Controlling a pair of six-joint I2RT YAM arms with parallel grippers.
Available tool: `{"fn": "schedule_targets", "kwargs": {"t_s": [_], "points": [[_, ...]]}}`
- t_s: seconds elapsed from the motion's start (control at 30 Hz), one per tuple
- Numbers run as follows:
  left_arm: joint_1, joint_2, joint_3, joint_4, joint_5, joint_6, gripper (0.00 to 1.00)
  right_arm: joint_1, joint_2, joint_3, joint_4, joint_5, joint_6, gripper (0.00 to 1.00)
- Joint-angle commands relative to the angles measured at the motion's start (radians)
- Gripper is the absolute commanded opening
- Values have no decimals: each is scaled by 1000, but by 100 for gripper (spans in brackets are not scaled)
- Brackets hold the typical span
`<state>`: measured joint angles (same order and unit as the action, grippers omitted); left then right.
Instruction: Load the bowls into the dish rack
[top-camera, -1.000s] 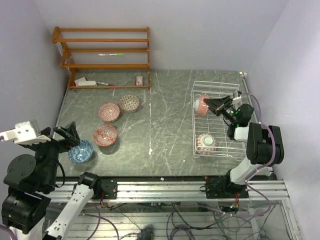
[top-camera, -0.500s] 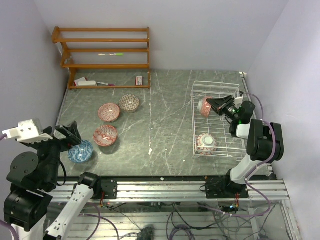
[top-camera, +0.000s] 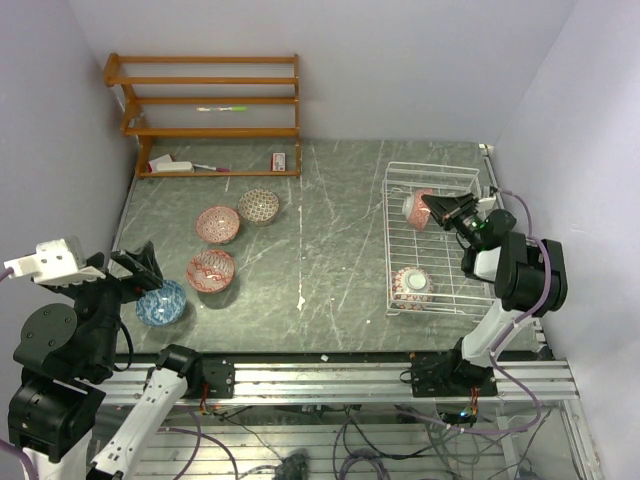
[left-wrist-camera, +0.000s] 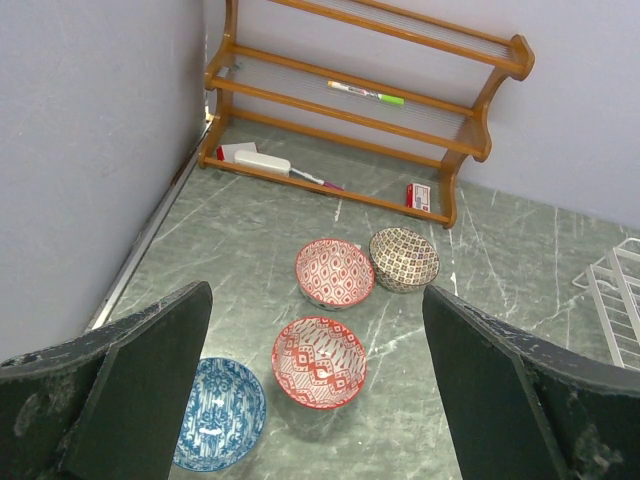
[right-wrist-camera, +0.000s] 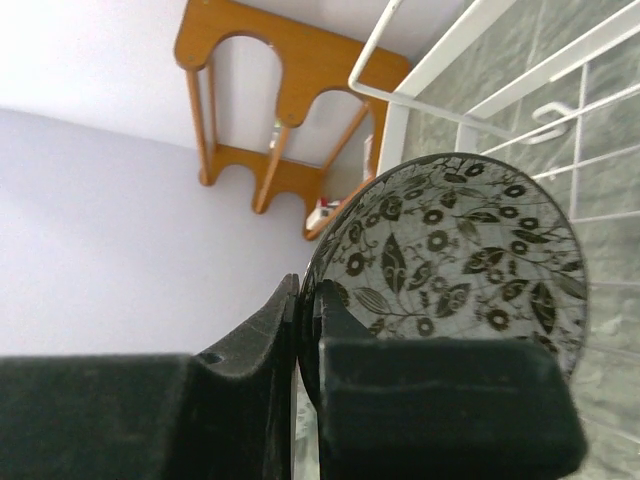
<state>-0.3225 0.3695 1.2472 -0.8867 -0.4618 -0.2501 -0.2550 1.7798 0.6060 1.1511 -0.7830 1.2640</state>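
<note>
Glossy glazed bowl (right-wrist-camera: 450, 270) between matt black fingers (right-wrist-camera: 250, 340), white coated-wire rack (top-camera: 388, 240) beyond them, matt veined stone-look table (top-camera: 330, 230), smooth wooden shelf (top-camera: 180, 100)

Bright, even light falls from above. The grey counter (top-camera: 330, 250) carries a faint sheen but no hard glare. The red bowl (top-camera: 211, 269) throws a soft, short shadow on its near side. Seen from the wrists, the left claw's fingers (left-wrist-camera: 120, 390) are dark but sharp, and the right claw's fingers (right-wrist-camera: 430, 400) are near-black with little detail. The floral bowl (right-wrist-camera: 460, 250) is crisp.
</note>
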Motion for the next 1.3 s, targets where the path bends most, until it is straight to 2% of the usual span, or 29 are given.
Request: {"fn": "schedule_targets", "kwargs": {"t_s": [0.0, 0.17, 0.33, 0.5, 0.7, 0.77, 1.07, 1.27], "points": [[-3, 16, 13, 25, -3, 6, 97, 4, 93, -58, 169, -47, 204, 0], [-3, 22, 21, 31, -1, 6, 98, 17, 143, -52, 338, -19, 346, 0], [-3, 33, 27, 43, 8, 4, 98, 27, 176, -24, 325, 26, 379, 0], [-3, 32, 18, 48, 8, 2, 98, 33, 179, -4, 138, 62, 301, 1], [-3, 31, 18, 42, -3, 5, 98, 32, 96, 8, -210, 177, 105, 7], [-4, 29, 17, 39, -7, 7, 98, 31, 81, 20, -274, 209, 61, 11], [-3, 18, 3, 36, -12, 12, 97, 31, 105, 7, -311, 234, 43, 18], [-3, 16, 6, 32, -12, 13, 98, 30, 26, 1, -416, 301, -35, 25]]}}
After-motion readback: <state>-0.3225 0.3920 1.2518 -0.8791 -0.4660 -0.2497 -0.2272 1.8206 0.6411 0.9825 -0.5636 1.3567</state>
